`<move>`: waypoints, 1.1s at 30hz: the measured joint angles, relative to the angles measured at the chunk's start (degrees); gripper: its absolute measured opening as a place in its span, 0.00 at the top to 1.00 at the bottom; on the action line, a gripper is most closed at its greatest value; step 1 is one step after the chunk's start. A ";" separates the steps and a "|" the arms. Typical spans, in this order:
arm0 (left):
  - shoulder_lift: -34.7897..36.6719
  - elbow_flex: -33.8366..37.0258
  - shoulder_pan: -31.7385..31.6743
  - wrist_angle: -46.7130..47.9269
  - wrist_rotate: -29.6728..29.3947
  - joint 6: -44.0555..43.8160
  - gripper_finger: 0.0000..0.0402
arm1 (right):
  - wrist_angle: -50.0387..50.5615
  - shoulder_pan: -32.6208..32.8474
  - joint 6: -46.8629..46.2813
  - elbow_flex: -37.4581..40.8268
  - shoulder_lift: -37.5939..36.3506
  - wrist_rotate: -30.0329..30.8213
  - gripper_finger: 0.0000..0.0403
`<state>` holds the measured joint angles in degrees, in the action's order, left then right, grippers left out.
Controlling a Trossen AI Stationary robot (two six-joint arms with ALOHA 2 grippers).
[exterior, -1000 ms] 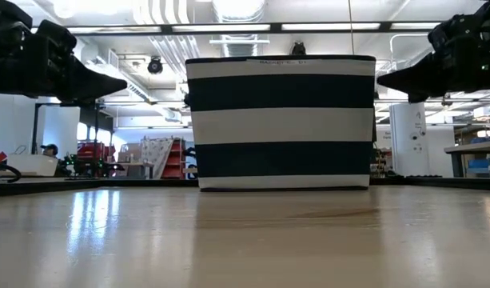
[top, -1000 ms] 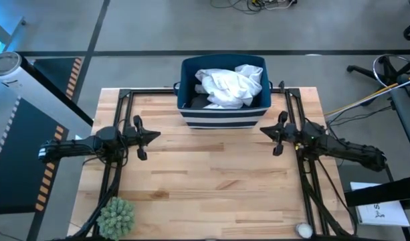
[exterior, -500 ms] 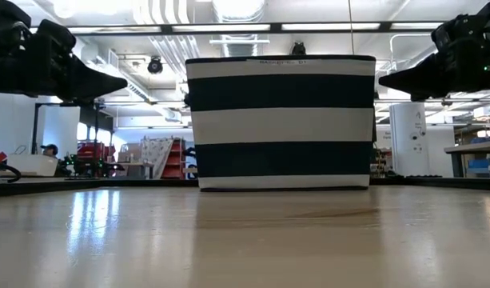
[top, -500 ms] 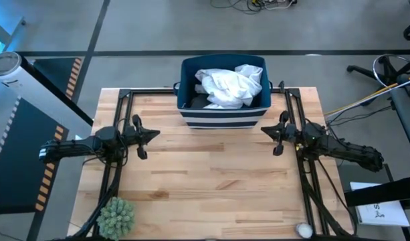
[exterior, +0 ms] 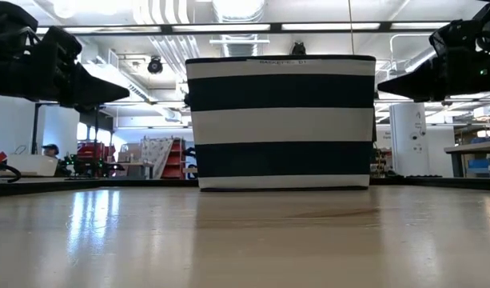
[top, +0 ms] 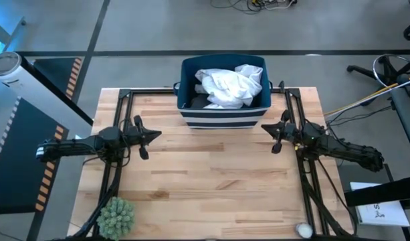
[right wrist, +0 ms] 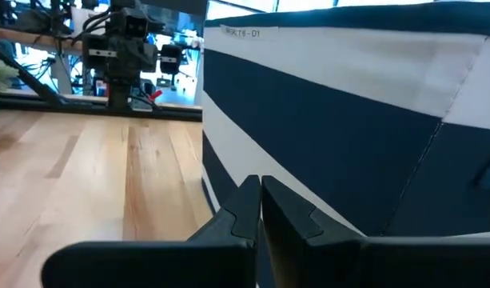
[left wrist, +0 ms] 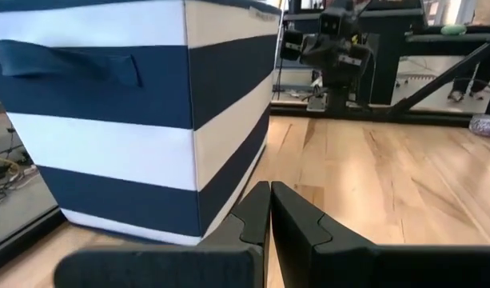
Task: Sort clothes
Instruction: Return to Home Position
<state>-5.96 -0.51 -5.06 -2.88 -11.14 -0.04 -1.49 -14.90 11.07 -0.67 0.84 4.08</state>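
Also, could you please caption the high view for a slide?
White garment heaped in the navy white-striped fabric bin; left gripper and right gripper near its front corners, both shut, empty.

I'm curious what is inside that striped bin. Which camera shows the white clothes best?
The high view: it looks straight down into the bin, where the white clothes lie heaped. The low view and both wrist views show only the bin's striped outer walls, nothing of the clothes.
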 joint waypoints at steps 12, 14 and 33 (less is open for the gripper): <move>3.89 0.00 0.04 -1.80 5.62 1.01 1.00 | -1.13 -0.02 2.06 0.02 -0.83 -0.46 1.00; 4.81 0.00 0.09 -1.99 6.16 1.02 1.00 | 0.01 -0.01 1.74 0.02 -0.81 0.05 1.00; 5.36 0.02 0.09 -1.77 6.16 -1.68 1.00 | 0.15 -0.02 -2.80 0.02 1.65 0.46 1.00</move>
<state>-0.60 -0.49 -4.97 -4.64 -4.97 -1.72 -1.34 -14.92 8.26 -0.64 2.49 4.54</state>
